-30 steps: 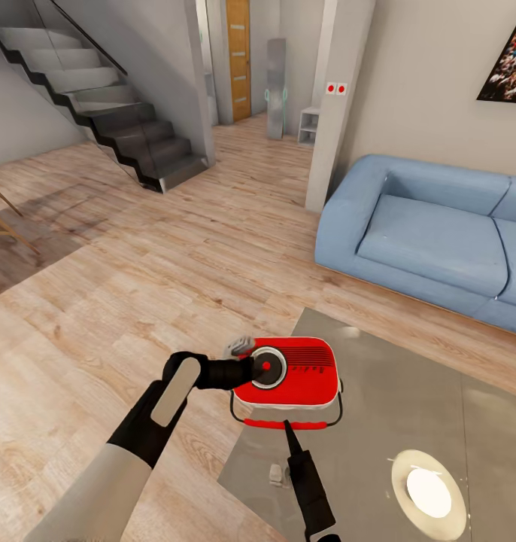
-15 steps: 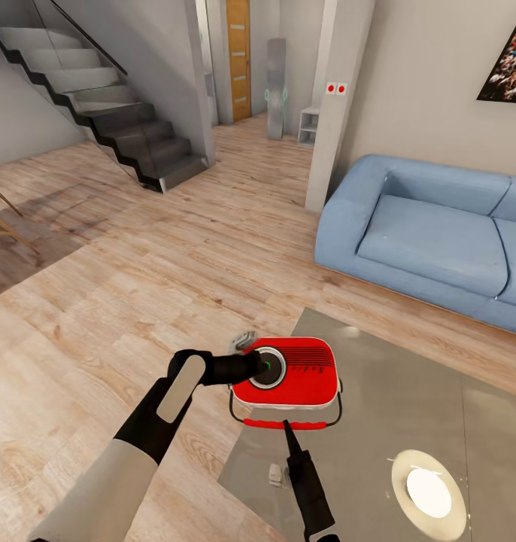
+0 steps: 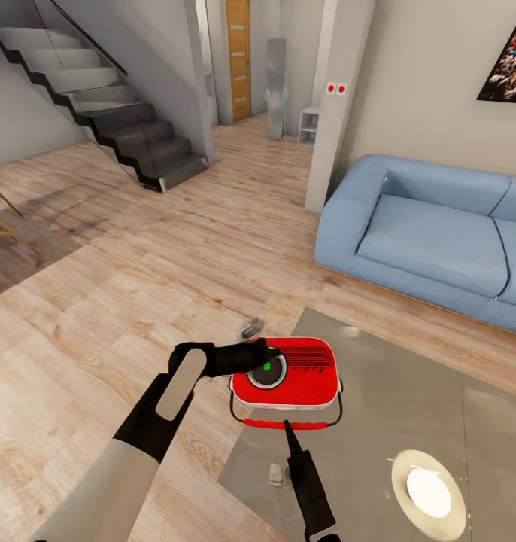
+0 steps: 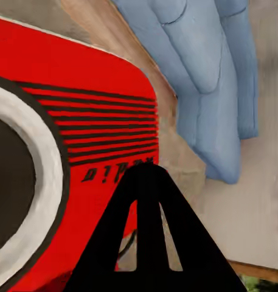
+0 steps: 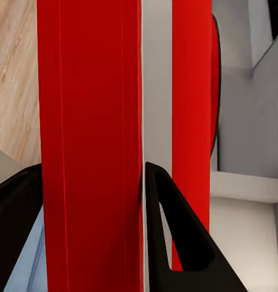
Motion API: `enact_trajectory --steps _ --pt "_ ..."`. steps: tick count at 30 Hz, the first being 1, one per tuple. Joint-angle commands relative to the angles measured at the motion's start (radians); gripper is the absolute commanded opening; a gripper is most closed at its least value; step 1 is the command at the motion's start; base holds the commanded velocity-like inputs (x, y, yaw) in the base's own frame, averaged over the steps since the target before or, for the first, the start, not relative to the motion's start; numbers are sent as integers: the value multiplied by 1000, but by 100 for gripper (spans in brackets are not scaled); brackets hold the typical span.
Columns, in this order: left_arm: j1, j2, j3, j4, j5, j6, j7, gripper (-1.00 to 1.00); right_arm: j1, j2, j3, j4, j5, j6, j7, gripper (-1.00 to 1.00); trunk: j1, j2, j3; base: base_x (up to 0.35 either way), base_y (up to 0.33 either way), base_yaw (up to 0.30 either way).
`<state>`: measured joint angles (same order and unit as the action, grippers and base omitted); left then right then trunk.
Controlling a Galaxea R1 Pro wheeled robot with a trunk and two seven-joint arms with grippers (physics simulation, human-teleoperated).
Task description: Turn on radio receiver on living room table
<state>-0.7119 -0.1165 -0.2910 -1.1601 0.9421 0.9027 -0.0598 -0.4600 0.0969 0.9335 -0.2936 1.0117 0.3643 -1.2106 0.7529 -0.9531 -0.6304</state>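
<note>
Your radio (image 3: pixel 288 374) looks like glossy red plastic; the table (image 3: pixel 408 391) is smooth, reflective grey. The floor (image 3: pixel 138 263) is matt wood plank; the sofa (image 3: pixel 431 233) looks like soft blue cloth.

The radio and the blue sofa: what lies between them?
In the head view, only bare table top and a strip of wood floor lie between the radio and the sofa.

Even bright render; round glare on glossy table (image 3: pixel 408 391); wrist views close, soft.

Mirrored black script, seemingly "Radio", on the red radio receiver (image 4: pixel 84 109) front.
</note>
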Motion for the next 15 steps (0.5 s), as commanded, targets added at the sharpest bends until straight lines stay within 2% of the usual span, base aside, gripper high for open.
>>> enact_trajectory --steps 1,3,6,10,15 --pt "0 0 -1 -25 -3 3 -30 -100 0 0 2 -1 2 2 -1 -100 0 0 0 0 0 0" --pt "0 -1 -1 -85 0 29 -78 -100 0 0 2 -1 2 1 -1 -100 0 0 0 0 0 0" --pt "0 -13 -2 -147 24 69 -101 -100 0 0 2 -1 2 0 5 -100 0 0 0 0 0 0" --pt "0 -38 -7 -204 77 81 -108 -100 0 -1 1 -1 1 -1 16 -100 0 0 0 0 0 0" --pt "0 -41 -8 -226 89 84 -111 -100 0 -2 0 -1 -3 -2 18 -100 0 0 0 0 0 0"
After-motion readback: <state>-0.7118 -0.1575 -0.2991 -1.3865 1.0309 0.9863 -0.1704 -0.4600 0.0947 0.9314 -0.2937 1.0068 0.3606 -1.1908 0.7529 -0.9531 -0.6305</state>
